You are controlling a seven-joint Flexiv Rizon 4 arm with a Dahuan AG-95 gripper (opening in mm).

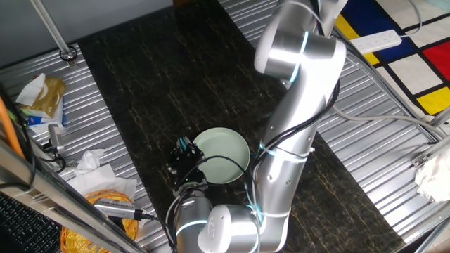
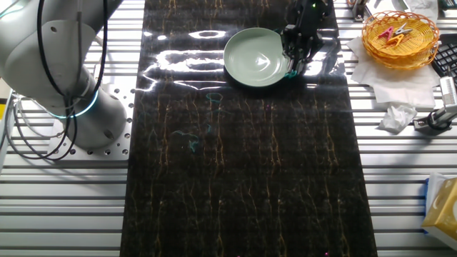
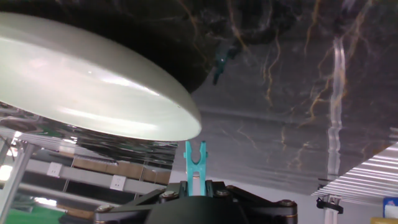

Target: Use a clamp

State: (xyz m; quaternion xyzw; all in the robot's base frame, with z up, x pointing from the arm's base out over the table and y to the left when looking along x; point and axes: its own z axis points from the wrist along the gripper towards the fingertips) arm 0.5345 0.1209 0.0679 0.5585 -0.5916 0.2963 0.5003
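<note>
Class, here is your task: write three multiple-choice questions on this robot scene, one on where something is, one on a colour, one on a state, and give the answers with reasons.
1. Where is the gripper?
A. At the plate's rim
B. Over the wicker basket
C. At the mat's far, bare end

2. What colour is the clamp?
A. Red
B. Teal
C. Yellow

3. What is the state of the clamp?
A. Lying loose on the mat
B. Clipped on the basket
C. Held in the gripper, prongs pointing outward

Answers:
1 A, the other fixed view shows the gripper at the edge of the plate.
2 B, the hand view shows a teal clip.
3 C, the hand view shows it sticking out from between the fingers, beside the plate's rim.
</note>
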